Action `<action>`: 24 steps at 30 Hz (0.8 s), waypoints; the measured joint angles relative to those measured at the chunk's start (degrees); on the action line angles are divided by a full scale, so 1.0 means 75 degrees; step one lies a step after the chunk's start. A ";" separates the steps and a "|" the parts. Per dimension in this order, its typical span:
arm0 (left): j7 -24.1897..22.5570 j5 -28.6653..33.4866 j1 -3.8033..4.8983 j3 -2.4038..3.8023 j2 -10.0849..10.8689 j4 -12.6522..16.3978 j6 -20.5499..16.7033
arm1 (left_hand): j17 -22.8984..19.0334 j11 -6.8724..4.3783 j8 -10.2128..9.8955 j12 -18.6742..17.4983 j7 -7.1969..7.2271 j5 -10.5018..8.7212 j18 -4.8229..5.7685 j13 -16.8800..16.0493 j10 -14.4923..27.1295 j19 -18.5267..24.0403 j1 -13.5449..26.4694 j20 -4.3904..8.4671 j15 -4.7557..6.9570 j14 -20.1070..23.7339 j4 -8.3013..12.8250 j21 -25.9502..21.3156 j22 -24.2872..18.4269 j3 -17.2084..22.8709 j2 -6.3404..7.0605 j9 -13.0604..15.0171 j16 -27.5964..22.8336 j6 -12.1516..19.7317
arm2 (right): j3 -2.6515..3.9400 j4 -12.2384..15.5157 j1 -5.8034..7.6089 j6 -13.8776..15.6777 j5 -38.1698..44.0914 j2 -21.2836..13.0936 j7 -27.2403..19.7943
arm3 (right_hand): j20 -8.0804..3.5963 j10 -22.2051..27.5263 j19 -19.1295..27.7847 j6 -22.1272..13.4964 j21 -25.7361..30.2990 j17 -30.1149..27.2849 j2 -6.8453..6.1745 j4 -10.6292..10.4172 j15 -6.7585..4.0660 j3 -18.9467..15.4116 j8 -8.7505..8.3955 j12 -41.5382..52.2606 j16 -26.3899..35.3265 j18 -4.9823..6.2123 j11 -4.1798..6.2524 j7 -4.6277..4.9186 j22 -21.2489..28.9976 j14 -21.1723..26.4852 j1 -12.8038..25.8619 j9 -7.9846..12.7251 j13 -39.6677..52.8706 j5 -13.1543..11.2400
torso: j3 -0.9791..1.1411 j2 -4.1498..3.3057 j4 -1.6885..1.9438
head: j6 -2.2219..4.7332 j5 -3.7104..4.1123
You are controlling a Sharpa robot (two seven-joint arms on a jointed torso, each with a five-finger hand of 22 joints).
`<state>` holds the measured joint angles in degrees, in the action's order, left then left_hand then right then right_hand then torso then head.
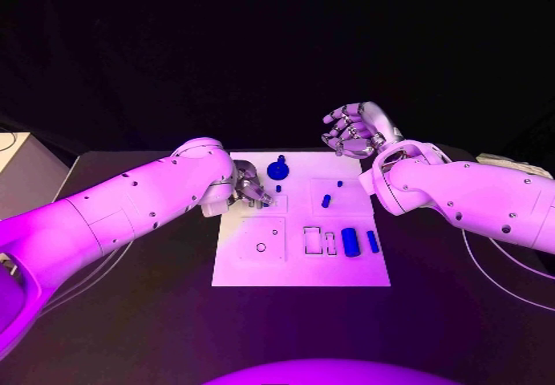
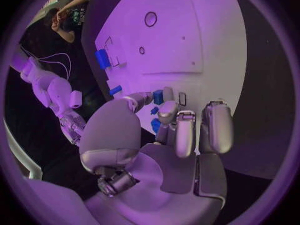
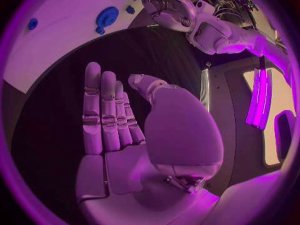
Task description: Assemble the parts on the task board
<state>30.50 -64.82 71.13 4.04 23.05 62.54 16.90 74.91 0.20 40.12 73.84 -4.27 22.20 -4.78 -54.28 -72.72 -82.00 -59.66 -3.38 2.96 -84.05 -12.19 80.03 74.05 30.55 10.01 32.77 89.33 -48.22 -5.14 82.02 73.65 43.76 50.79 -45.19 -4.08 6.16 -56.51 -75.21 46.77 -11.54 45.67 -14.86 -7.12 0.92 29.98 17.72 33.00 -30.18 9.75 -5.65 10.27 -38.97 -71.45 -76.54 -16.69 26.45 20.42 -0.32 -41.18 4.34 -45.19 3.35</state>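
A white board (image 1: 249, 269) lies in the middle of a black counter (image 1: 139, 321) between the robot's two arms. The left hand (image 1: 248, 185) rests low over the board's far left corner, its fingers (image 2: 177, 135) curled down toward the surface. In the left wrist view, small blue parts (image 2: 158, 97) lie just beyond and under the fingertips; whether the fingers actually pinch one cannot be told. The right hand (image 1: 351, 131) hangs in the air past the board's far right corner, above the bare counter. Its fingers (image 3: 100, 110) are held loosely bent and side by side, the thumb a little apart, with nothing in the palm.

On the board, a round blue gear (image 1: 279, 169) sits near the far edge, just beside the left hand, and shows again in the right wrist view (image 3: 107, 17). A short blue peg (image 1: 326, 200) lies near the middle of the board, with a smaller blue piece (image 1: 340, 184) beyond it. Near the right edge, a thick blue cylinder (image 1: 350, 241) and a slimmer blue bar (image 1: 372, 241) lie side by side, next to outlined rectangular slots (image 1: 312, 240). A small ring-shaped hole (image 1: 261, 247) marks the board's left half.
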 measured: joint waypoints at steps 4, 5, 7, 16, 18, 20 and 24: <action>0.0001 -0.0015 -0.0002 -0.0001 0.0031 0.0023 0.0003 | 0.0000 0.0000 -0.0001 0.0000 -0.0003 -0.0047 0.0000 0.0009 0.0000 0.0000 0.0000 0.0000 0.0000 0.0000 -0.0050 0.0000 -0.0009 -0.0091 0.0000 0.0001 0.0000 -0.0003 | 0.0000 0.0002 0.0000 0.0000 0.0000 -0.0002 0.0000 | 0.0000 0.0000 0.0000 0.0000 0.0000 0.0000 0.0000 0.0000 0.0000 0.0000 0.0000 0.0000 0.0000 0.0000 0.0000 0.0000 0.0000 0.0000 0.0000 0.0000 0.0000 0.0000 | -0.0001 0.0001 0.0001 | 0.0000 0.0001; 0.0001 -0.0018 -0.0002 -0.0001 0.0040 0.0027 0.0003 | 0.0000 0.0000 -0.0003 0.0000 -0.0021 -0.0048 0.0000 0.0013 0.0000 0.0000 0.0000 0.0000 0.0000 0.0000 -0.0072 0.0000 -0.0009 -0.0113 0.0000 0.0001 0.0000 -0.0021 | 0.0000 0.0002 0.0000 0.0000 0.0000 -0.0003 0.0000 | 0.0000 0.0000 0.0000 0.0000 0.0000 0.0000 0.0000 0.0000 0.0000 0.0000 0.0000 0.0000 0.0000 0.0000 0.0000 0.0000 0.0000 0.0000 0.0000 0.0000 0.0000 0.0000 | -0.0001 0.0002 0.0001 | 0.0000 0.0001; 0.0001 -0.0026 -0.0002 -0.0001 0.0064 0.0034 0.0003 | 0.0000 0.0001 -0.0025 0.0000 -0.0032 -0.0119 0.0000 0.0013 0.0000 0.0000 0.0036 0.0000 0.0000 0.0000 -0.0123 0.0000 -0.0009 -0.0210 0.0048 0.0016 0.0000 -0.0032 | 0.0000 0.0002 0.0000 0.0000 0.0000 -0.0005 0.0000 | 0.0000 0.0000 0.0000 0.0000 0.0000 0.0000 0.0000 0.0000 0.0000 0.0000 0.0000 0.0000 0.0000 0.0000 0.0000 0.0000 0.0000 0.0000 0.0000 0.0000 0.0000 0.0000 | -0.0002 0.0002 0.0001 | 0.0000 0.0001; 0.0004 -0.0009 -0.0011 -0.0001 0.0190 0.0176 -0.0007 | 0.0000 0.0001 -0.0191 -0.0024 -0.0031 -0.1576 0.0000 -0.0035 0.0001 0.0000 0.0028 0.0000 0.0000 0.0000 -0.0583 0.0000 -0.0009 -0.1079 0.0152 0.0096 0.0000 -0.0085 | 0.0000 0.0001 0.0000 0.0000 0.0000 -0.0006 -0.0003 | 0.0000 0.0000 0.0000 0.0000 0.0000 0.0006 0.0000 0.0000 0.0000 0.0000 0.0000 0.0000 0.0000 0.0000 0.0000 0.0000 0.0009 0.0000 0.0000 0.0010 -0.0008 0.0000 | -0.0002 0.0002 0.0001 | 0.0013 -0.0004; 0.0005 0.0014 -0.0014 0.0006 0.0245 0.0246 -0.0010 | 0.0000 0.0001 -0.0193 -0.0024 -0.0004 -0.1697 0.0000 -0.0035 0.0001 0.0000 0.0028 0.0000 0.0000 0.0000 -0.0605 0.0000 -0.0009 -0.1181 0.0152 0.0108 0.0000 -0.0112 | 0.0000 0.0000 0.0000 0.0000 0.0000 -0.0006 -0.0003 | 0.0000 0.0000 0.0000 0.0000 0.0000 0.0006 0.0000 0.0000 0.0000 0.0000 0.0000 0.0000 0.0000 0.0000 0.0000 0.0000 0.0009 0.0000 0.0000 0.0010 -0.0008 0.0000 | -0.0001 0.0002 0.0001 | 0.0015 -0.0004; 0.0005 0.0052 -0.0019 0.0036 0.0306 0.0317 -0.0011 | 0.0000 0.0001 -0.0222 -0.0024 -0.0004 -0.1751 0.0000 -0.0034 0.0001 0.0000 0.0030 0.0000 0.0000 0.0000 -0.0600 0.0000 -0.0009 -0.1209 0.0150 0.0115 0.0000 -0.0112 | 0.0000 0.0000 0.0000 0.0001 0.0000 -0.0006 -0.0004 | 0.0000 0.0000 0.0000 0.0000 0.0000 0.0006 0.0000 0.0000 0.0000 0.0000 0.0000 0.0000 0.0000 0.0000 0.0000 -0.0001 0.0009 0.0000 0.0000 0.0010 -0.0008 0.0000 | -0.0003 0.0002 0.0002 | 0.0018 -0.0004; 0.0005 0.0323 -0.0023 0.0207 0.0479 0.0438 -0.0003 | 0.0000 0.0001 -0.0222 -0.0033 -0.0004 -0.1810 0.0000 -0.0032 0.0001 0.0000 0.0061 0.0000 0.0000 0.0000 -0.0608 0.0000 -0.0008 -0.1280 0.0119 0.0124 0.0000 -0.0112 | 0.0000 -0.0003 0.0000 0.0001 0.0000 -0.0006 -0.0006 | 0.0000 0.0000 0.0000 0.0000 0.0000 0.0006 0.0000 0.0000 0.0000 0.0000 0.0000 -0.0005 0.0010 0.0000 0.0000 0.0000 0.0011 0.0000 0.0000 0.0010 -0.0008 0.0004 | -0.0002 0.0003 0.0004 | 0.0034 -0.0004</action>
<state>30.54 -62.40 70.96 5.60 26.64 65.82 16.88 74.91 0.21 38.46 73.59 -4.29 8.63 -4.79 -54.52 -72.71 -82.00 -59.19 -3.38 2.96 -84.05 -16.75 80.03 73.99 20.95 10.90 33.70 89.33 -49.06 -5.14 82.00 73.64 43.76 50.79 -45.23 -4.13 6.16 -56.51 -75.21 46.77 -11.54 45.71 -14.86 -7.12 0.92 29.98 17.72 32.97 -30.11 9.74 -5.65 10.27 -38.89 -71.45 -76.54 -16.62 26.39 20.44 -0.34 -41.15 4.37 -44.93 3.32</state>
